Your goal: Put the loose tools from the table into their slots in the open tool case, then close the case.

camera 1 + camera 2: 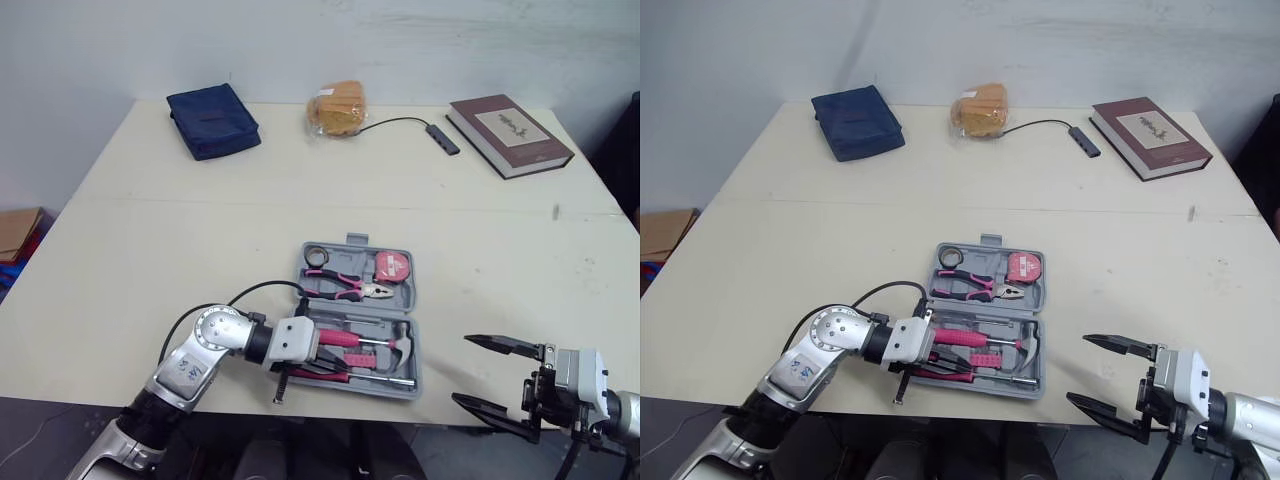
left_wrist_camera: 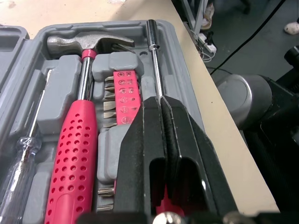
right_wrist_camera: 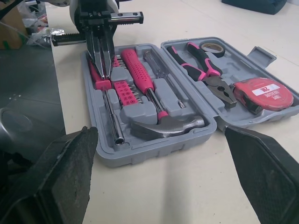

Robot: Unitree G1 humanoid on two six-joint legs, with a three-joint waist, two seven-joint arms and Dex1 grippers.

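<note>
Left gripper (image 2: 162,105) sits lowest and nearest, fingers pinched almost together on the bit driver (image 2: 154,60) where its steel shaft meets the pink handle. Driver lies in the frontmost channel of the open tool case (image 3: 149,151), long axis parallel to the table's (image 1: 150,250) front edge, socket tip pointing toward the robot's right. Shaft thin, bright metal, hollow cylindrical end. Handle mostly hidden under the black fingers, only a sliver of pink showing; cannot tell whether it is fully seated in its slot. Case rests just inside the table's front edge, grey plastic, lid half lying flat on the far side. Hammer (image 2: 74,154) with perforated pink grip lies parallel behind the driver, head at the same end as the socket tip; pink bit rack (image 2: 124,98) between the two. Right gripper (image 1: 462,370) hangs over the table, right of the case, fingers spread wide, holding nothing.
</note>
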